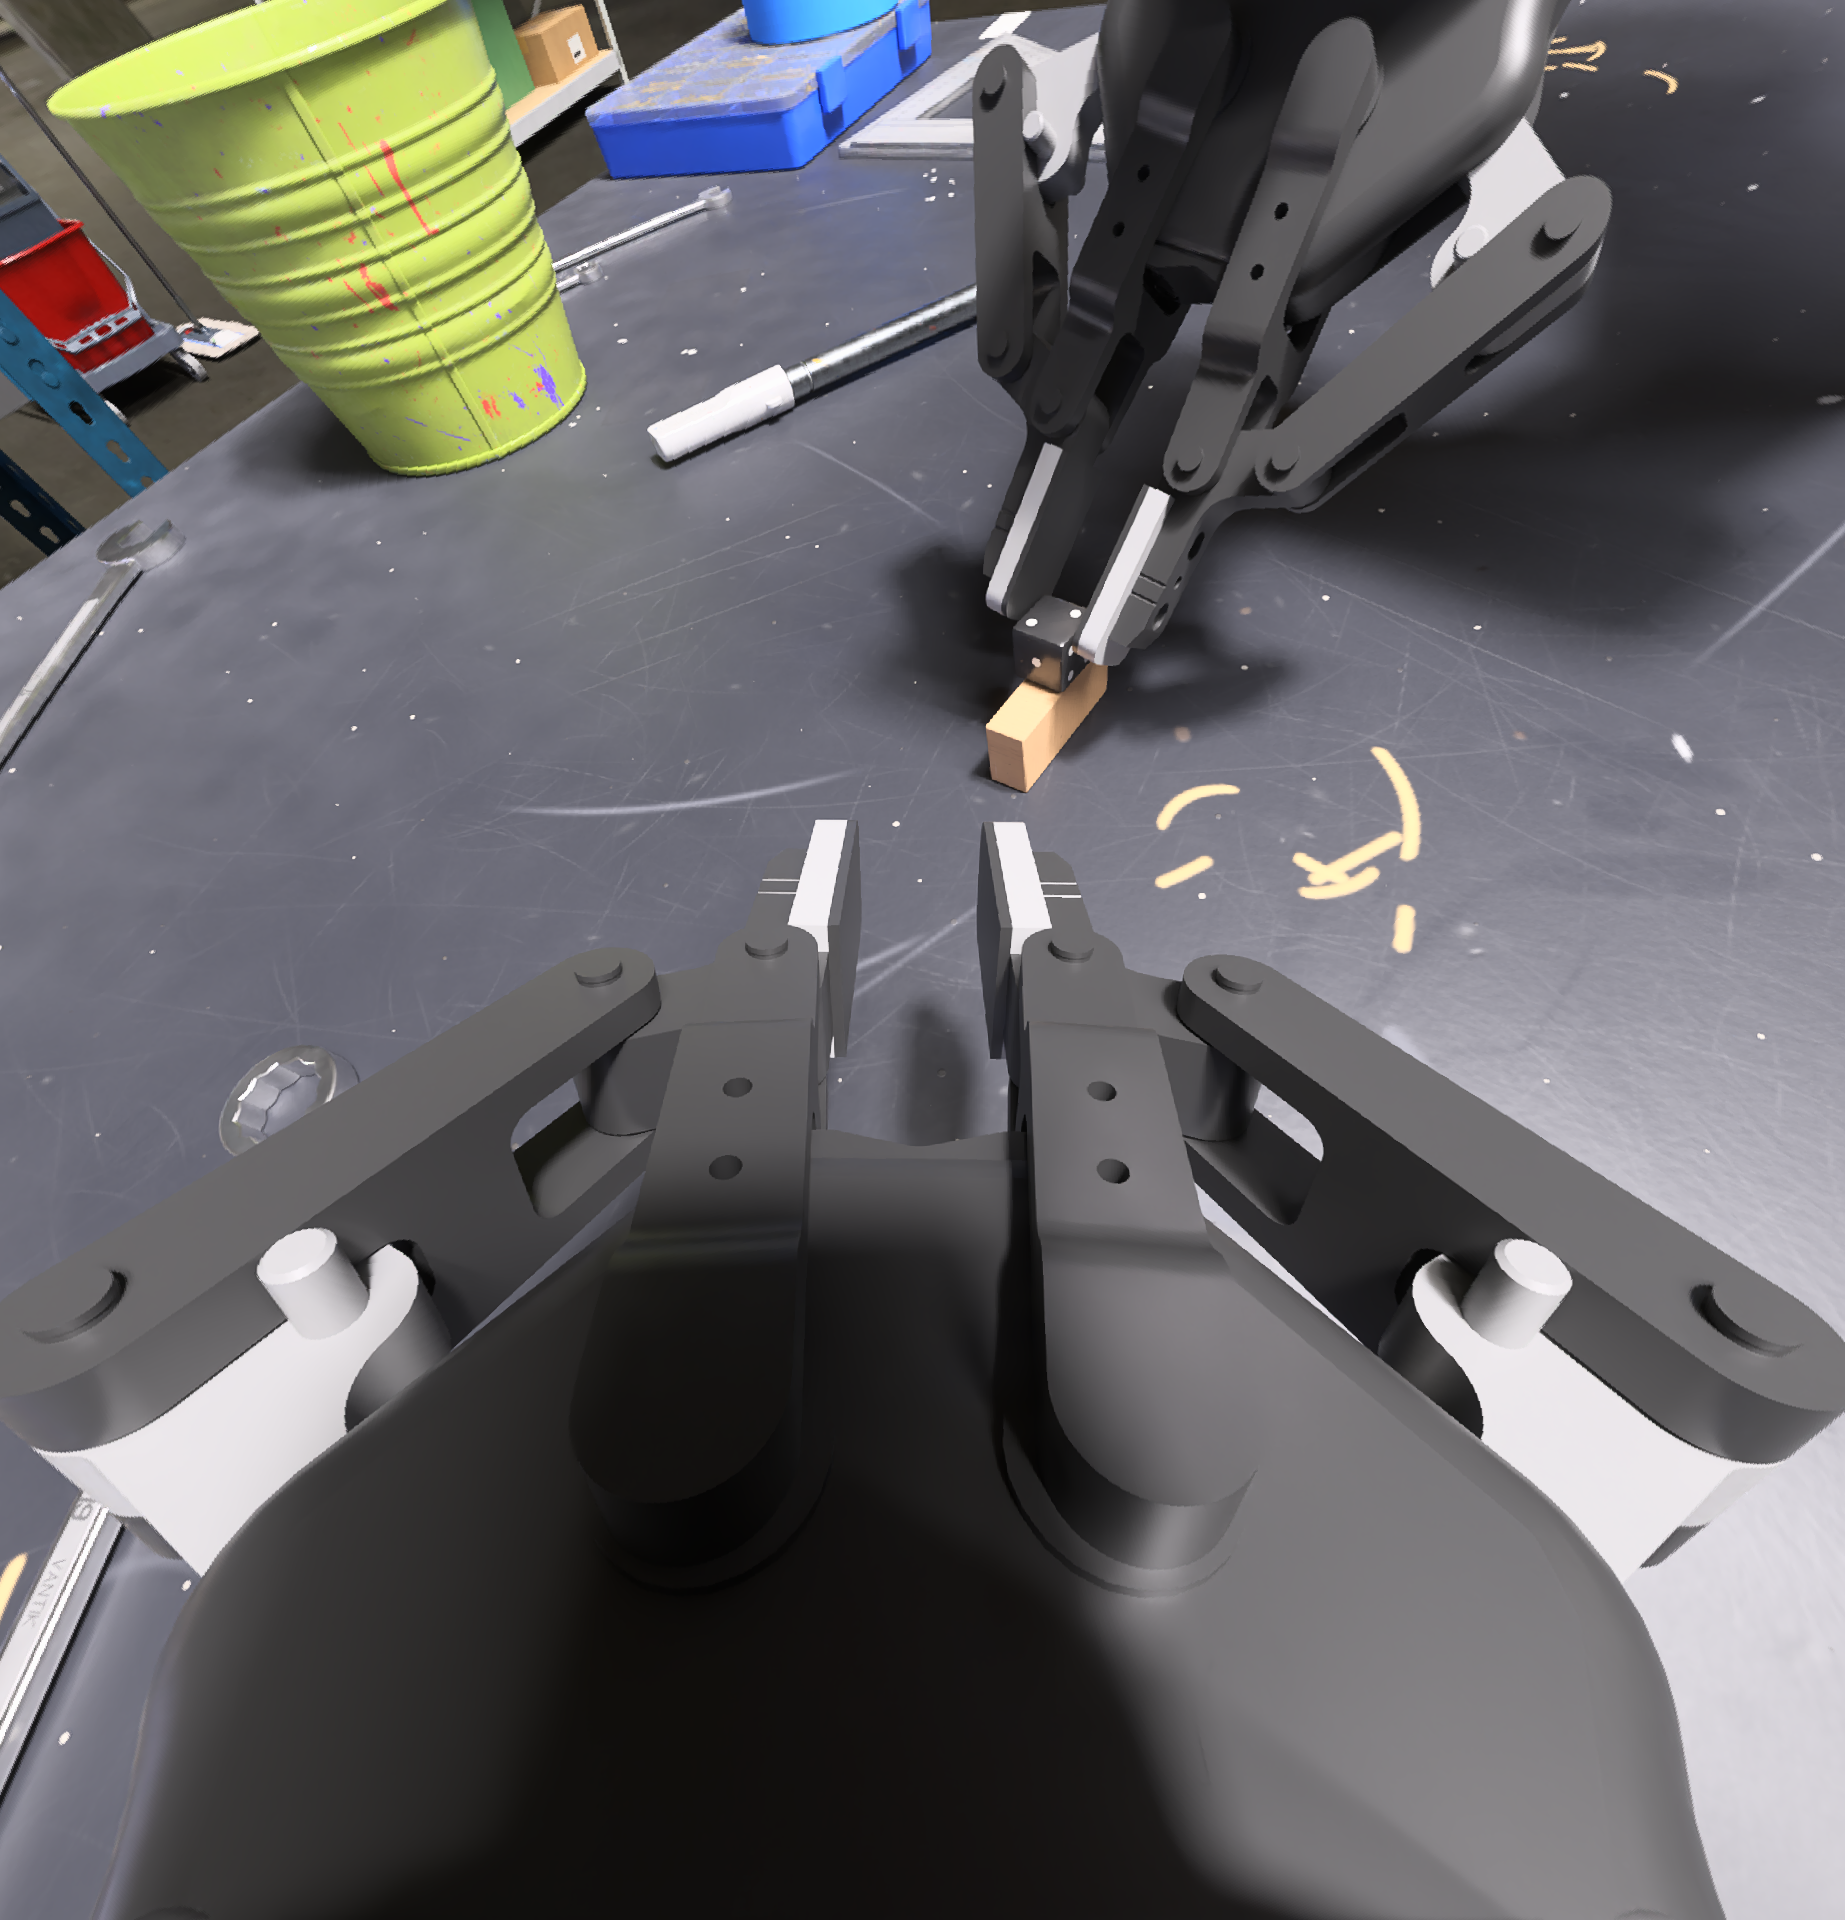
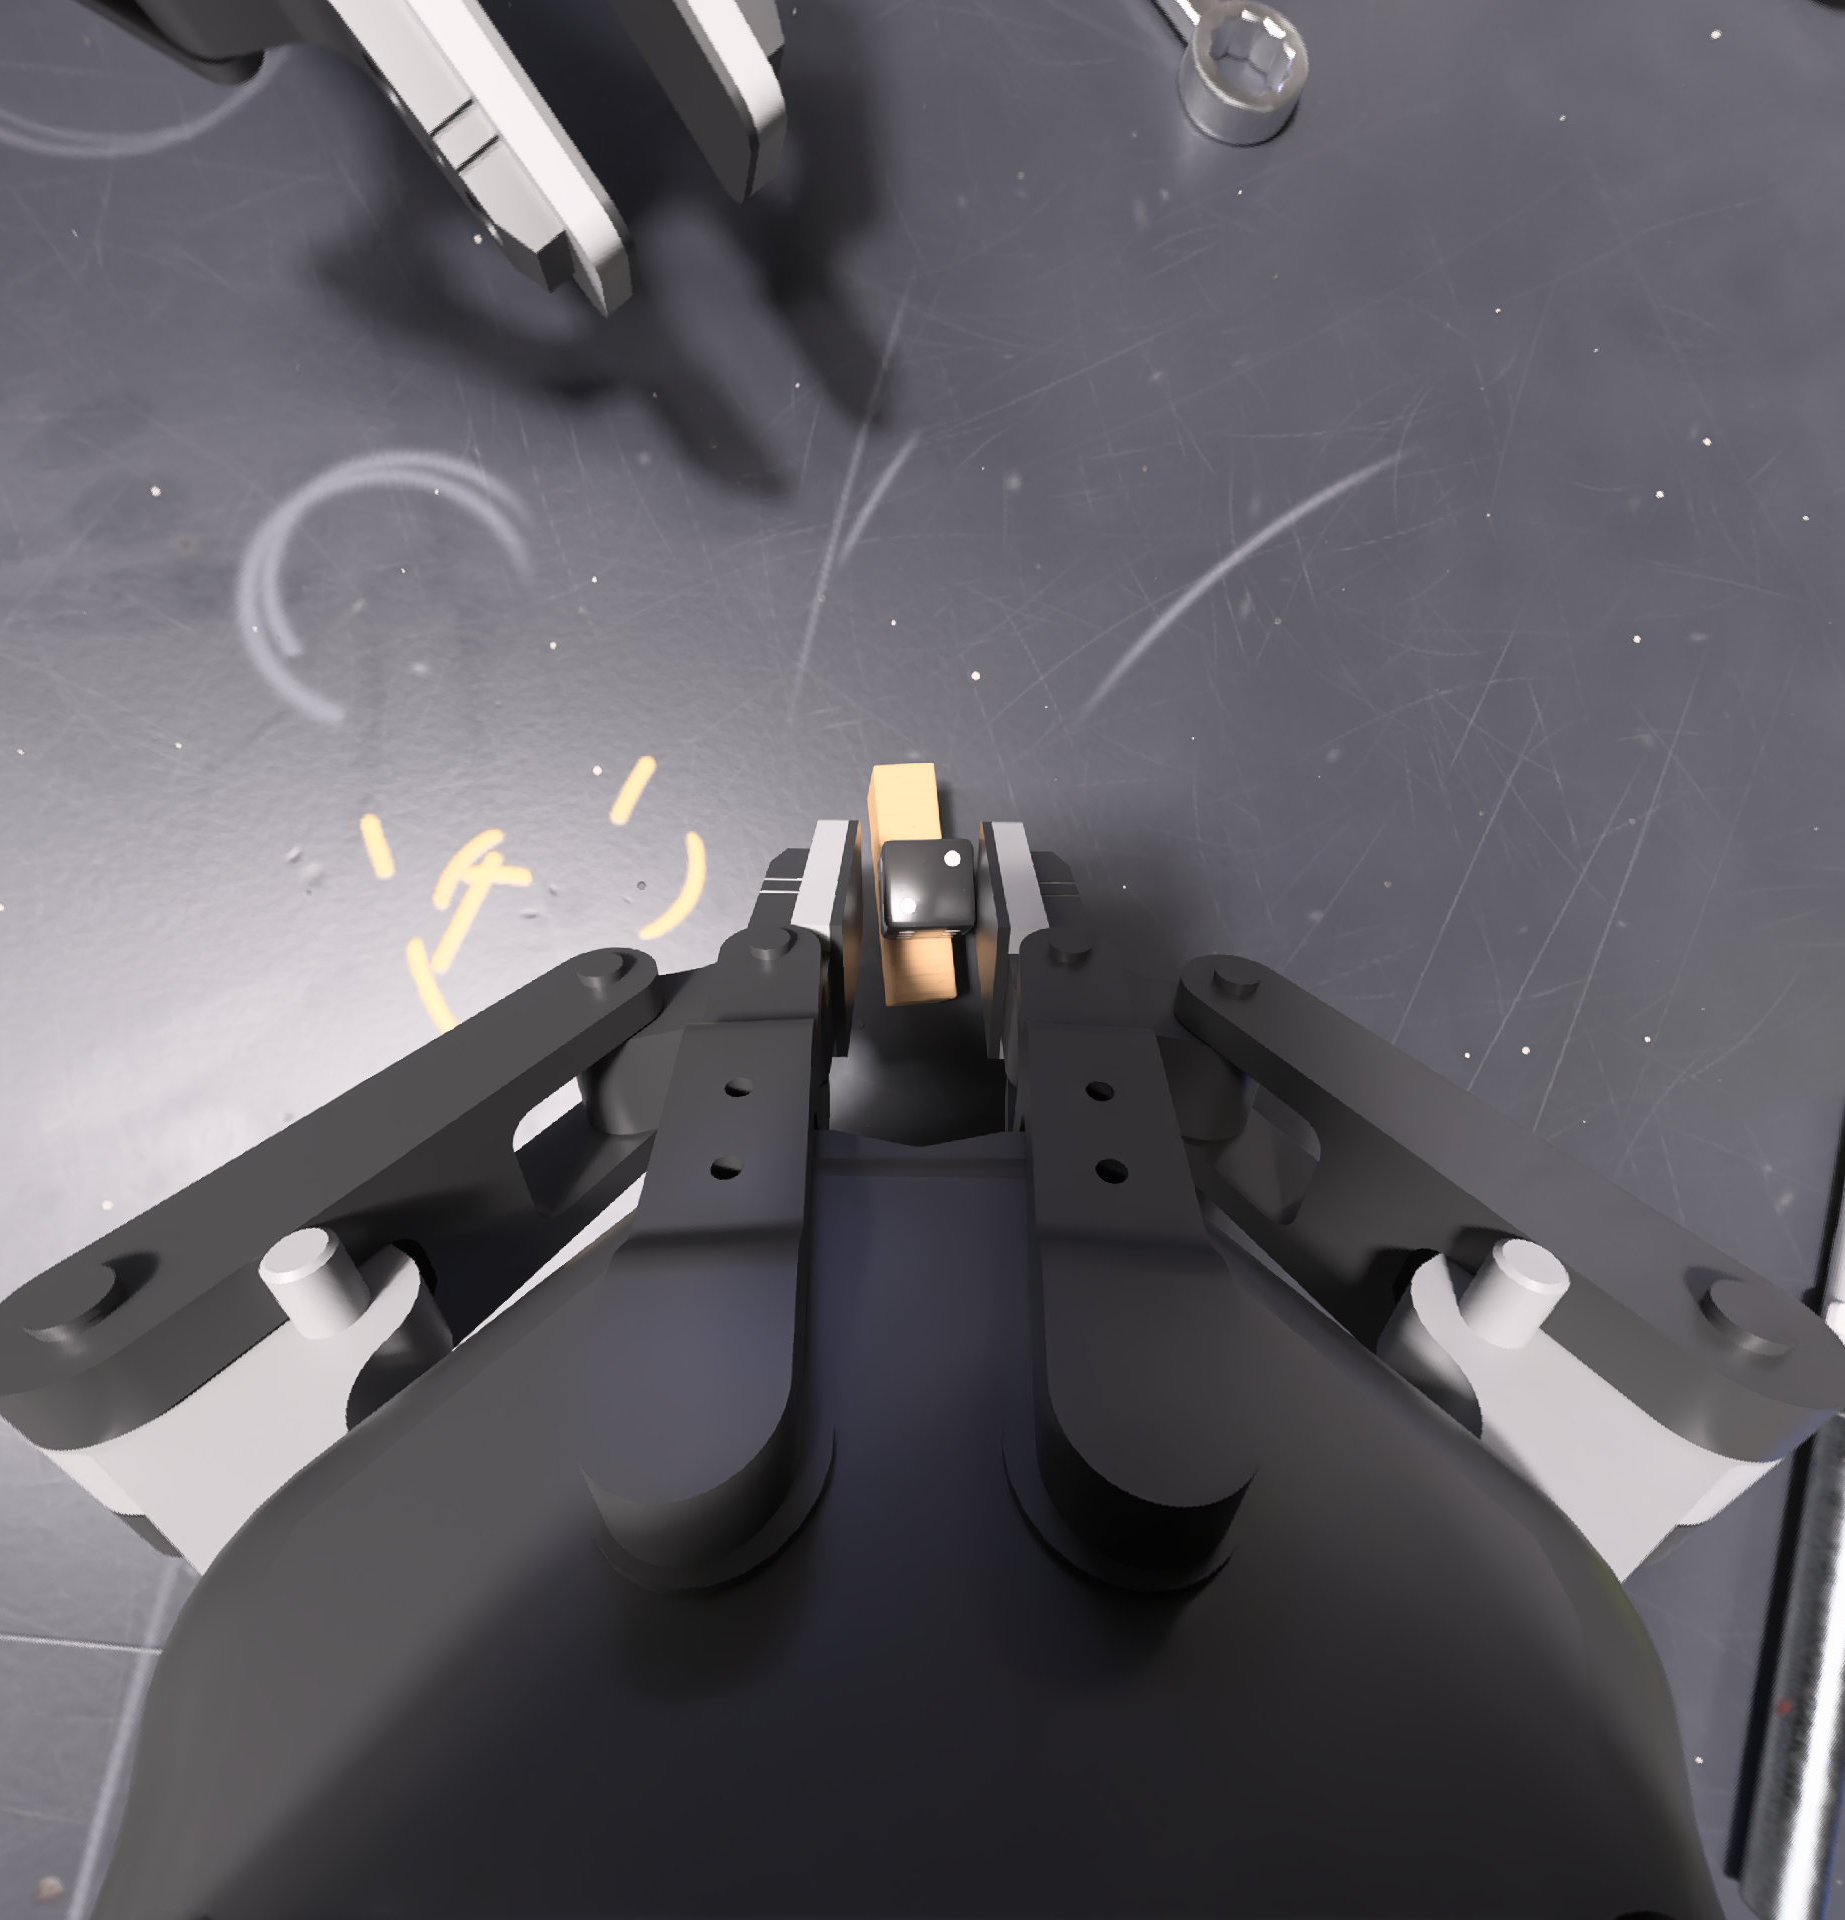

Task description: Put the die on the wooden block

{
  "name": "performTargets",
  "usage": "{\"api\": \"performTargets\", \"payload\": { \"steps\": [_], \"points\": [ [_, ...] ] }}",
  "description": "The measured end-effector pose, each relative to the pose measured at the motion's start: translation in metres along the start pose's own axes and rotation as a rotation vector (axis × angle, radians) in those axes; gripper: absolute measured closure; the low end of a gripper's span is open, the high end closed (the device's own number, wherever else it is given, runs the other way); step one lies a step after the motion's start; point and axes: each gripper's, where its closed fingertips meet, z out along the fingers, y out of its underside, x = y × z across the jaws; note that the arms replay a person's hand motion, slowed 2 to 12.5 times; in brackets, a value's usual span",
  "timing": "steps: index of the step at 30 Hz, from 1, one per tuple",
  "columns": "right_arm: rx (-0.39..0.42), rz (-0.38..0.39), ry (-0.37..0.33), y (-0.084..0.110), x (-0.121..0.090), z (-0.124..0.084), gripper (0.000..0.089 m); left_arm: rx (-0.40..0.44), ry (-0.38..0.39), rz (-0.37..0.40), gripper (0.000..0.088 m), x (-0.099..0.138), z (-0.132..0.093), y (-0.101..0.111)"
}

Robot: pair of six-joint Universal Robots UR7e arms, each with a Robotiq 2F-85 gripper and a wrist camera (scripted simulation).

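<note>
A black die (image 2: 926, 883) with white pips rests on the top of a small wooden block (image 2: 902, 795) that lies on the dark table. My right gripper (image 2: 920, 831) straddles the die with a thin gap on each side, so its jaws are open. In the left wrist view the right gripper (image 1: 1053, 636) points down over the die (image 1: 1048, 629) and the block (image 1: 1032, 727). My left gripper (image 1: 918, 831) is open and empty, just short of the block's near end. It also shows at the top of the right wrist view (image 2: 679, 208).
A green bucket (image 1: 357, 229) stands at the far left and a blue case (image 1: 752, 104) behind it. A white-tipped metal tool (image 1: 731, 410) lies beyond the block, also at the right edge (image 2: 1822, 1507). Two wrenches lie to the left.
</note>
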Motion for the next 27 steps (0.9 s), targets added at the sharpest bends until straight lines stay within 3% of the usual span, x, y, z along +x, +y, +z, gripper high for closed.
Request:
{"api": "performTargets", "payload": {
  "steps": [27],
  "points": [
    [0.163,0.286,0.050,-0.012,-0.003,0.002,0.0705,0.000,-0.001,0.006,0.0675,0.001,0.000,-0.001]
  ]
}}
